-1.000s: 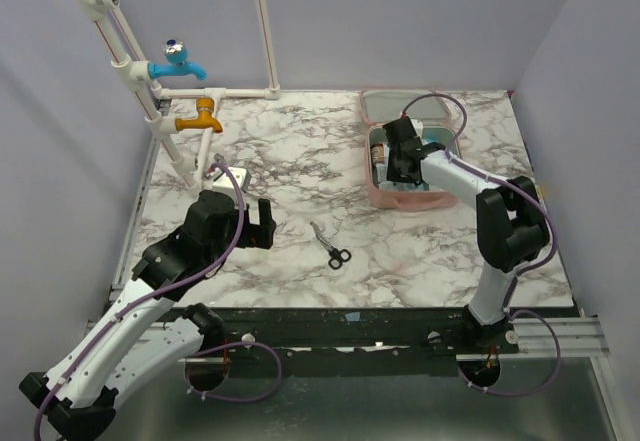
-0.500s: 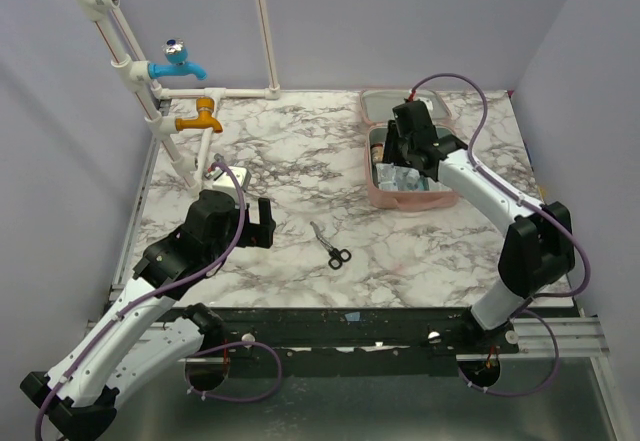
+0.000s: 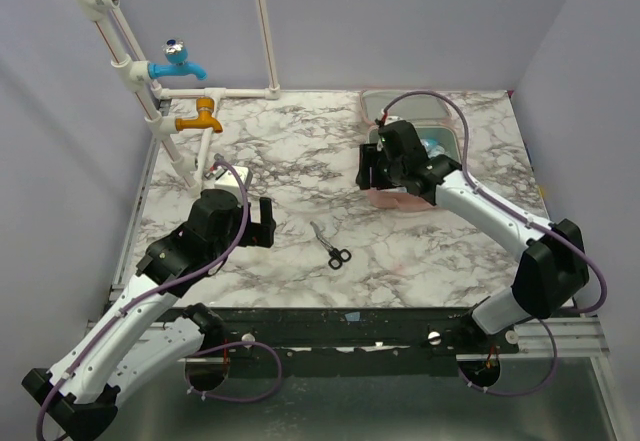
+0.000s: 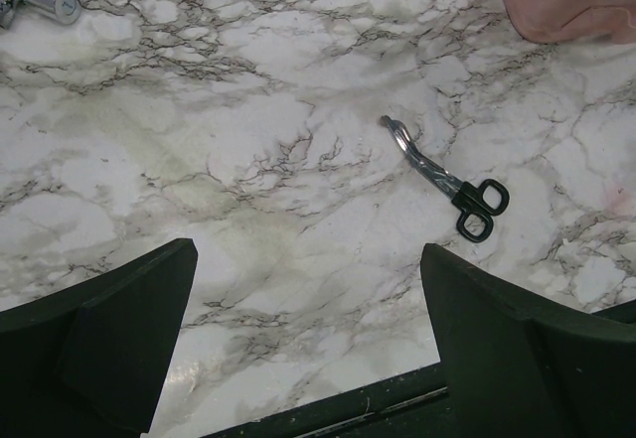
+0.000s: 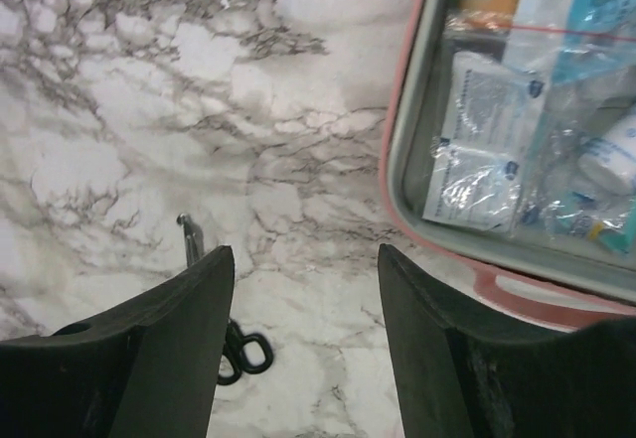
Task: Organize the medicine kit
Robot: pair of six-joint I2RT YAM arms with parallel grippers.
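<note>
Medicine kit (image 5: 517,289) lies open just right of your right gripper (image 5: 305,289), jaws apart and empty; scissors (image 3: 331,245) lie near-left of it, diagonal, seemingly closer to your wide-open, empty left gripper (image 4: 308,289).
</note>
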